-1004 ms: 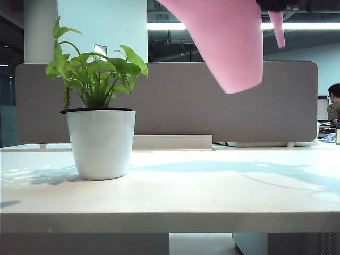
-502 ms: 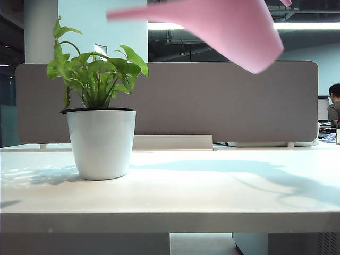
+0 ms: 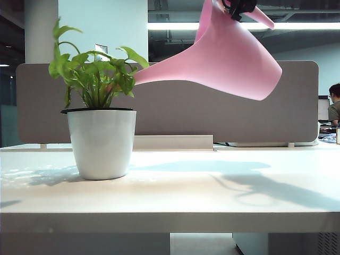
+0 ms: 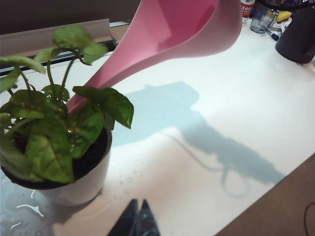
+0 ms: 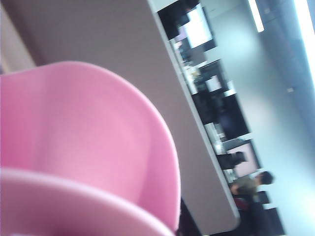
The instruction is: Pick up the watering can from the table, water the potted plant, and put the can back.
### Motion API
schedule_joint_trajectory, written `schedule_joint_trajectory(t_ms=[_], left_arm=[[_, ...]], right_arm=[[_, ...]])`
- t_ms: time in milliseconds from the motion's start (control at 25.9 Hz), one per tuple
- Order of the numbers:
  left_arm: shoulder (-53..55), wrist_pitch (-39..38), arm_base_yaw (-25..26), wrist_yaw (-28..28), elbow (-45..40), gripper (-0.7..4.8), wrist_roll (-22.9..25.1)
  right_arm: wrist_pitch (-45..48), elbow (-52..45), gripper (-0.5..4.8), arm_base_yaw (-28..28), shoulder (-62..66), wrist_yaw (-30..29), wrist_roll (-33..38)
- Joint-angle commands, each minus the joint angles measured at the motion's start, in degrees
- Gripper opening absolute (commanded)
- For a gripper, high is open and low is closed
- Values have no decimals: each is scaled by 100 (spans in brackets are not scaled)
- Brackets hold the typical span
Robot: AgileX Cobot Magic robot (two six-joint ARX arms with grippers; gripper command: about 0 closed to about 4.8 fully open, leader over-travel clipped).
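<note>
Nearest in: worktop (image 3: 175, 196), pale front edge, broad shadow of the can thrown across it. Down low in the left wrist view, left tool (image 4: 138, 217), dark fingertips pressed together, nothing between them, parked high above the worktop and out of the action. A few droplets (image 4: 130, 174) on the white surface there, so worth watching for spill.

Next back, potted plant (image 3: 101, 141), upright on the left of the worktop, leaves spread above the black rim.

Above and to the right, watering can (image 3: 234, 58), clear off the worktop, tipped well over with the body high and the spout (image 3: 159, 73) sloping down to the left, its end buried among the leaves. Up at the top edge, right tool (image 3: 239, 6), clamped round the thin handle, carrying the whole can. From the right wrist, pink wall filling the lower left of the view.

Looks like the pour itself, midway through the job. To do it well: hold the tilt steady, no jerks; keep the spout end over the soil inside the rim, not out past it; avoid pressing down on the stems. Ease the can level before lifting away, so nothing dribbles across the worktop. Firm grip needed on that slim handle, since a tipped can may want to swing.

Furthest back, grey partition (image 3: 180, 117).
</note>
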Motion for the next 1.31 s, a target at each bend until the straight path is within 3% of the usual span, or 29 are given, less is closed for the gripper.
schedule_joint_trajectory(t_ms=[39,270,657,811,888,1159,1313], left_arm=[[-9,50,9,20,17,3,22],[-9,50,9,20,17,3,22],[-9,50,9,20,17,3,22],[-9,48,9,20,17,3,22],[-11,50,9,22,17,3,22],[-20,48,9,22,17,3,22],[-22,48,9,22,17,3,22]], right_arm=[[817,61,-6,22,-83,114,-122],[916,125,-6,22,-90,251,-514],[885,133,-6,24,-173,439,-426],[208,131,-6,24,-201,695,981],[-673,2,-7,-74,-195,474,2820],[-70,-1263,-7,-186,-262,424,4546],[1228,-2533,-7,-291,-302,361,5215]])
